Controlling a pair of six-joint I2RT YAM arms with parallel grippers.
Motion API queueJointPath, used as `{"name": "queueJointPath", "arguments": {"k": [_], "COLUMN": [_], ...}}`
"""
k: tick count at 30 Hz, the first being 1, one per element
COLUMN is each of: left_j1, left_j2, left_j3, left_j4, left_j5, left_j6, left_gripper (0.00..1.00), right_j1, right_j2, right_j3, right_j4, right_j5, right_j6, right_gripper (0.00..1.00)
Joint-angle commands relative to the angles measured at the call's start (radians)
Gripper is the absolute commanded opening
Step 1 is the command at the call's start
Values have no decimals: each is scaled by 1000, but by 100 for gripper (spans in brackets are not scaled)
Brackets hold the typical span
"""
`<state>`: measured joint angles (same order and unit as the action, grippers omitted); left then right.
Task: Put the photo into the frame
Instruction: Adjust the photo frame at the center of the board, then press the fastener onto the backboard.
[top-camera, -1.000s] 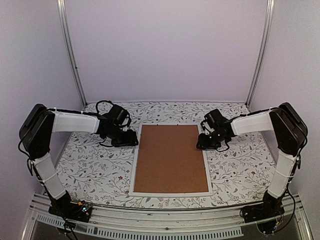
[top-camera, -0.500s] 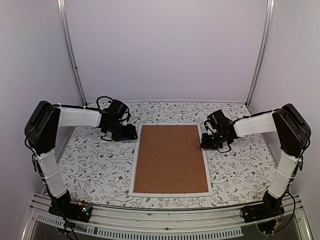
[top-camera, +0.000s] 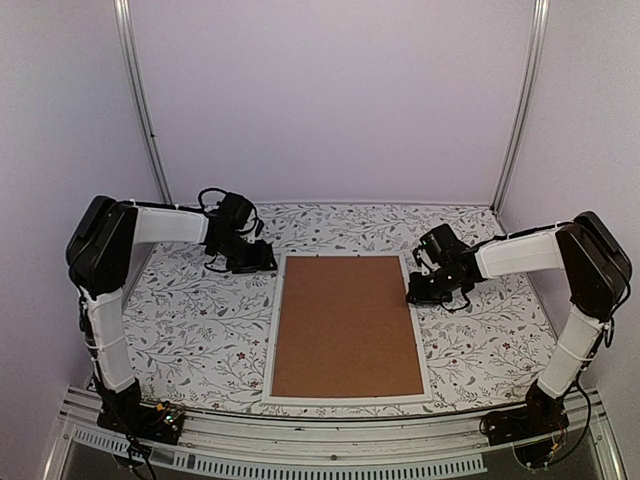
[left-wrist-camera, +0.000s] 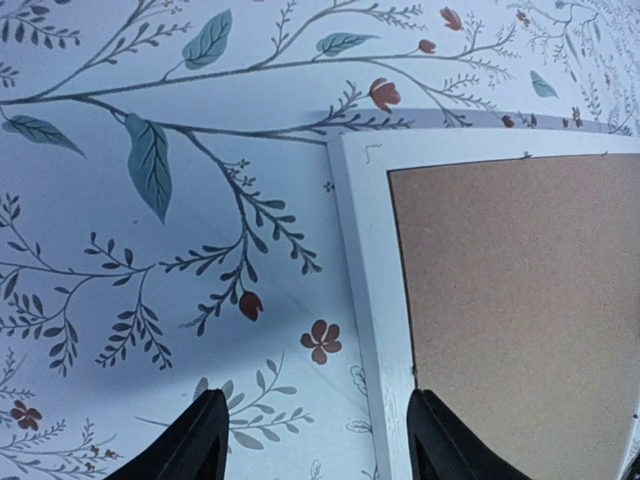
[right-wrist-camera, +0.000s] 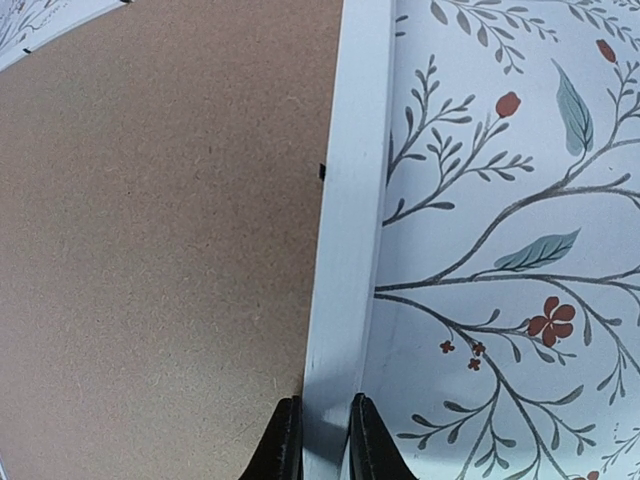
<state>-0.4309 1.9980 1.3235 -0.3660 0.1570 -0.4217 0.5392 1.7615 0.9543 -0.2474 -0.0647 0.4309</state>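
Right wrist: grainy brown backing board (right-wrist-camera: 160, 230) inside smooth, narrow white frame (right-wrist-camera: 345, 200)

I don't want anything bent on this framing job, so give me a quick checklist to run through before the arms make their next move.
1. Is the photo in sight: not ok; none of the views shows it.
2. Is the frame open to take it: not ok; the brown backing board fills it.
3. Hold of the right gripper: ok; its jaws sit nearly closed on either side of the frame's right rail.
4. Is the left gripper free: ok; jaws open and empty, over the table beside the frame's far left corner.
5. Does the frame lie flat: looks ok from above, though a slight lift at the gripped rail cannot be ruled out.
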Motion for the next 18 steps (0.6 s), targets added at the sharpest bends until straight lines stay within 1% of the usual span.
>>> {"name": "queueJointPath", "arguments": {"k": [1, 18], "left_j1": [5, -26], "left_j2": [42, 107], "left_j3": [51, 75], "left_j4": [-22, -26], "left_j5": [33, 32], "left_j6": [18, -4], "left_gripper": [63, 63], "right_j1": [8, 15], "right_j2": [-25, -11], "right_j3": [-15, -8], "right_j4": [-31, -30], "right_j5": [-46, -57], "right_j6": [-3, 3], "right_gripper": [8, 8]}}
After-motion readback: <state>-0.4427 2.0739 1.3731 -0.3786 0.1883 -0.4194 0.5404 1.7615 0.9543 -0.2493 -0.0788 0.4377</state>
